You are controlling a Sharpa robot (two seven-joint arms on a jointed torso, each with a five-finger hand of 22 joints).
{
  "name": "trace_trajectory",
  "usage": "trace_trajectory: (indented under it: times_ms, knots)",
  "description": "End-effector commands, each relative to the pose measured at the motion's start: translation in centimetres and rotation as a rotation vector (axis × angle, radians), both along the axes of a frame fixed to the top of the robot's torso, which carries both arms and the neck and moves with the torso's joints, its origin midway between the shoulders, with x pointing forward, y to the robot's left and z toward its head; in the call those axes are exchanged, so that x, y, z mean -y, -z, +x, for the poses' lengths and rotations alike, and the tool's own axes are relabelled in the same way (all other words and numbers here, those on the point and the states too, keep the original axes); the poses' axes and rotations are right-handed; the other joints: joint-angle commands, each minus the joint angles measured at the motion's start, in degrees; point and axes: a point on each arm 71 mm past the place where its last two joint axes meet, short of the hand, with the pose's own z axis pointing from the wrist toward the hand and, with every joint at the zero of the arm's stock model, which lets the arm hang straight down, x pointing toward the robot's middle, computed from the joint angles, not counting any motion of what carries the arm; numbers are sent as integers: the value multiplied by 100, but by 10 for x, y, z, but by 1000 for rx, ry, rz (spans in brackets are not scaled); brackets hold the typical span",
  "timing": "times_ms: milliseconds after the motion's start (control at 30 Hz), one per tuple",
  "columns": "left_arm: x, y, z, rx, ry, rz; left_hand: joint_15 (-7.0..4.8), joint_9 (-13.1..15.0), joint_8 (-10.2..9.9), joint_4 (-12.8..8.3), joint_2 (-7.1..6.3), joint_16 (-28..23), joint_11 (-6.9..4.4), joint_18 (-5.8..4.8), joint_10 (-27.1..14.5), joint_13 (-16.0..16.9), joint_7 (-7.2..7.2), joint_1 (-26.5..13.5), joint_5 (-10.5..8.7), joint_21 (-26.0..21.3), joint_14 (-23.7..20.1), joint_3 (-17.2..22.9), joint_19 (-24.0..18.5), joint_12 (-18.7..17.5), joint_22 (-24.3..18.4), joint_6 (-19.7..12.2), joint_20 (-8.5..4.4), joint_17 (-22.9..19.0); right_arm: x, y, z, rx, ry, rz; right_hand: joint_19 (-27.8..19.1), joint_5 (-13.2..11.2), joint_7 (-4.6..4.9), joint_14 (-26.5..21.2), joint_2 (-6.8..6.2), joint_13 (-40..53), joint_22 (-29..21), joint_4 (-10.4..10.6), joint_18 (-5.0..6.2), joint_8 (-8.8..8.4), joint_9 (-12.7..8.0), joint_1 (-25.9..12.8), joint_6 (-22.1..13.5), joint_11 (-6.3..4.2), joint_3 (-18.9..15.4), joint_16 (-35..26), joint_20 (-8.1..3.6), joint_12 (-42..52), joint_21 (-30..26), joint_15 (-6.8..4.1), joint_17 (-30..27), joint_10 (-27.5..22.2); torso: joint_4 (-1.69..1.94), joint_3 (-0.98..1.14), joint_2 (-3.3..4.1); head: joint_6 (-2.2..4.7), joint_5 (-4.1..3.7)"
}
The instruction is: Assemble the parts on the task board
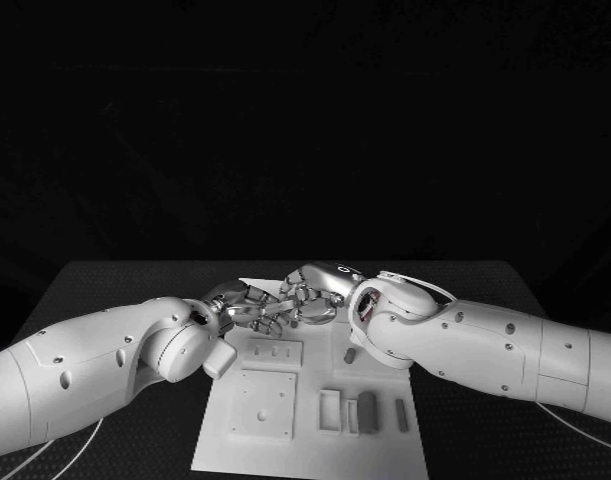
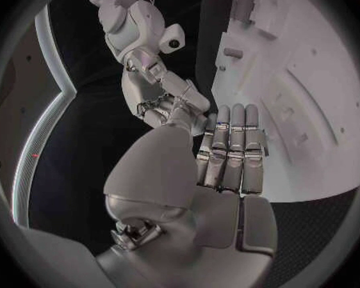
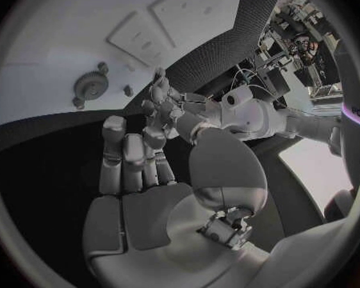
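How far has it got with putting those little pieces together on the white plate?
Early, by the look of it. Several loose parts lie in a row near the front of the task board, not yet fitted. The left hand and right hand meet over the board's far end; whether either holds a piece cannot be told. A gear-like part sits on the board. Most assembly seems left.

Both hands meet fingertip-to-fingertip: left hand [image 1: 236, 306], right hand [image 1: 314, 292].
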Motion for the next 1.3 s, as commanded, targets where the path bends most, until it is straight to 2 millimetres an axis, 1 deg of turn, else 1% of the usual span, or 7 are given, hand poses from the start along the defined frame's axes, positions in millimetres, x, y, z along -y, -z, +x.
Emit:
trace_trajectory:
  times_ms: [33,267,567,833,1033,1133,1300]
  knots:
    - [4,-3,-1,-3,28,-19,-5,-10,-37,6,41,-40,8,-13,-63,-7,15,-13,-2,-20,17,-45,-40,-44,11,-66,6,16,0,3,-1,-2,-10,-16,4,-8,-142,27,66,-8,93,-32,171,36,-3,1,1136,-181,8,21,-38,23,28,-81,6,-228,-4,1,1,5,3]
    - [0,-1,0,-21,18,-4,-3,-25,-72,13,-41,-69,41,-15,-110,-5,69,-134,-2,-24,26,-130,-35,-76,32,-121,7,52,1,2,-2,1,-8,-12,5,-8,-143,33,69,-9,93,-34,171,37,0,3,1137,-182,10,21,-39,22,29,-82,13,-226,-2,3,2,1,11]
    - [-6,0,1,-22,8,0,-5,-62,-178,19,-340,-132,165,-8,-264,-7,146,-581,-2,-39,42,-246,-25,-148,67,-338,4,118,9,4,1,1,8,-28,8,-8,-145,48,69,-10,94,-39,171,39,5,6,1139,-184,11,23,-43,22,31,-85,30,-221,-5,3,2,4,6]
    - [-14,-1,1,-15,-14,1,-8,-34,-133,19,-465,-185,157,3,-241,28,225,-842,-1,-59,56,-137,-25,-122,93,-297,2,172,17,6,6,2,29,-54,10,-8,-147,55,62,-11,95,-43,171,40,9,10,1140,-186,12,24,-45,22,33,-86,36,-218,-6,-1,1,4,-11]
    - [-16,-1,2,-6,-25,-1,-14,2,-49,10,-431,-208,100,4,-119,77,205,-814,-1,-72,77,-48,-30,-48,111,-165,-1,209,19,8,8,7,35,-83,11,-8,-147,61,60,-11,95,-43,171,41,11,12,1142,-187,12,25,-46,22,34,-87,44,-216,-5,-3,-1,1,-15]
    - [-14,-2,1,7,-22,-10,-36,41,43,-1,-332,-200,23,-6,39,134,129,-641,-1,-87,141,16,-44,40,125,-7,-8,250,18,9,9,7,34,-101,11,-8,-148,64,59,-11,95,-43,171,42,12,13,1142,-187,12,25,-47,22,34,-88,47,-215,-7,-9,0,-5,-21]
    - [-9,-3,0,7,-3,-19,-57,59,89,0,-207,-198,-19,-31,123,169,46,-477,-1,-102,197,53,-52,80,137,83,-22,288,16,9,9,4,30,-105,11,-8,-148,64,57,-11,95,-43,171,42,14,12,1142,-187,12,25,-48,22,34,-88,46,-214,-8,-3,1,0,-30]
